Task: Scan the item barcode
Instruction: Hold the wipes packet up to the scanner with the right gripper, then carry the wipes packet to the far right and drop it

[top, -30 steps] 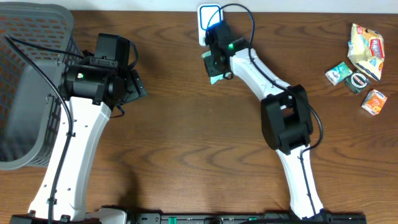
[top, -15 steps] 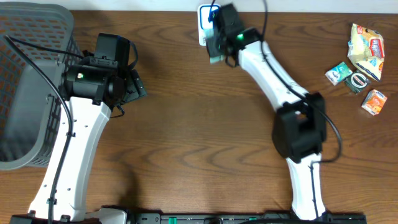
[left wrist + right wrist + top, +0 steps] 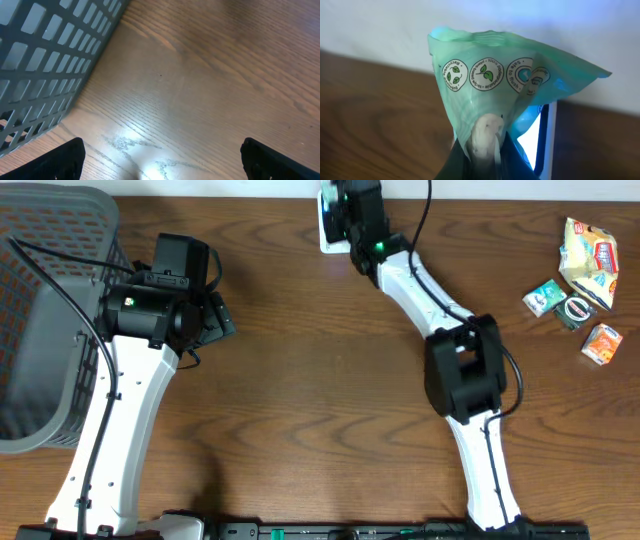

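Up at the far edge of the bench (image 3: pixel 300 380), a pale green pouch (image 3: pixel 485 85) hangs pinched at its lower end in the right hand (image 3: pixel 482 152), whose fingers are clenched tight on the crumpled foil. The face turned toward the wrist camera carries a row of round eco badges. I can't spot a barcode on it, so I'd guess the code is on the far side or lower down.

Just beside and behind the pouch glows the scanner (image 3: pixel 545 135), a white-framed panel lit blue-white, and the pouch overlaps its left edge. From above, that arm reaches right over the scanner, hiding the pouch almost entirely.

To my eye this is the presenting step: the item is lifted and at the reader, but the scan isn't confirmed. The next move calls for turning the wrist so the coded face looks squarely at the lit window, then holding it steady.

Over by the grey basket (image 3: pixel 40 300), the left hand (image 3: pixel 215 320) hovers released, fingers spread wide, grasping nothing. Several small snack packets (image 3: pixel 580 280) lie close together at the right edge.
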### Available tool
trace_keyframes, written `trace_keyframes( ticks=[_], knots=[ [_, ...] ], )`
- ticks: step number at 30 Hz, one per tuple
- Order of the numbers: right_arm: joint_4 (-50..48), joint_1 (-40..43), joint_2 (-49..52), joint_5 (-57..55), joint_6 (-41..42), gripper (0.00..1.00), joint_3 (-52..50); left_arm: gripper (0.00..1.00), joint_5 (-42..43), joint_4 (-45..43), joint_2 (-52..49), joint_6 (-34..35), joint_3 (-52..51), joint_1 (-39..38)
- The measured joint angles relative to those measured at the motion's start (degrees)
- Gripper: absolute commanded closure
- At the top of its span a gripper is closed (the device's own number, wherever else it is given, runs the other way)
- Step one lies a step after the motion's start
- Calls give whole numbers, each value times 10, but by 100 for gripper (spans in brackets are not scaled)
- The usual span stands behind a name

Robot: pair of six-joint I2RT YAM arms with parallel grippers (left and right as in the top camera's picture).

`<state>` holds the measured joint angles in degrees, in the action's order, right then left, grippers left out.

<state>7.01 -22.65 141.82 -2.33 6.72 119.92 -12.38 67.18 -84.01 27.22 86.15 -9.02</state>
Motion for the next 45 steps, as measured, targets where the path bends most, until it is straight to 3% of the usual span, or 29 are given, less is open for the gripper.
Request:
trace_keyframes(
  ticks=[8, 13, 15, 18, 24, 30, 40, 41, 43, 45],
  knots=[
    [-2, 19, 6, 0, 0, 99, -1, 2, 0, 0, 0, 0, 0, 0],
    [59, 39, -16, 1, 0, 99, -1, 2, 0, 0, 0, 0, 0, 0],
    [103, 50, -39, -2, 0, 99, -1, 2, 0, 0, 0, 0, 0, 0],
    [274, 111, -159, -82, -1, 99, 3, 2, 0, -1, 0, 0, 0, 0],
    [488, 213, -209, -164, -21, 99, 5, 2, 0, 0, 0, 0, 0, 0],
    [508, 290, -197, -177, -25, 99, -52, 2, 0, 0, 0, 0, 0, 0],
    [455, 376, -195, -135, -27, 99, -108, 2, 0, 0, 0, 0, 0, 0],
    [455, 379, -195, -128, -27, 92, -108, 2, 0, 0, 0, 0, 0, 0],
    [455, 383, -195, -122, -28, 54, -109, 2, 0, 0, 0, 0, 0, 0],
    [455, 385, -195, -117, -28, 41, -109, 2, 0, 0, 0, 0, 0, 0]
  ],
)
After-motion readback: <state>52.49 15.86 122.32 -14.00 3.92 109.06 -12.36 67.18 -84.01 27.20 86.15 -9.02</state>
